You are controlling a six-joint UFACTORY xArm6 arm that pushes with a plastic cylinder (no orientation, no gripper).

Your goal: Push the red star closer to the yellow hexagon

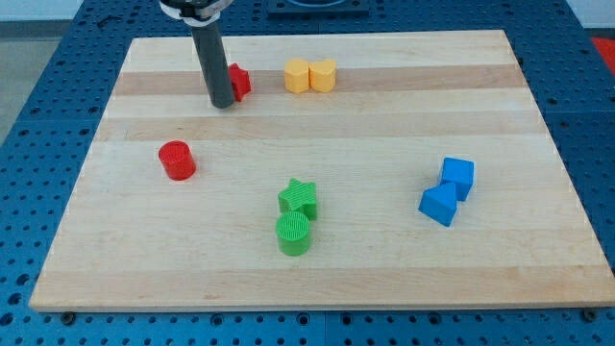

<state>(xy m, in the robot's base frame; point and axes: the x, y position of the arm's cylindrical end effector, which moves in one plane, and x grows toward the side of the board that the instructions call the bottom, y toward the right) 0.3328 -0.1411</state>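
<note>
Nearest us, at the view's bottom, we see the blue perforated table (29,317) framing our pale wooden board (384,259). At about six o'clock on the board a green cylinder (293,234) touches a green star (299,198) just above it. Around four o'clock two blue blocks (448,191) sit touching. At nine o'clock stands a red cylinder (177,160). Farthest, near twelve o'clock, the yellow hexagon (297,76) touches a yellow heart (323,74). At eleven o'clock my tip (223,104) presses against the red star (238,81), partly hiding it. We carry no fingers, only the rod.
</note>
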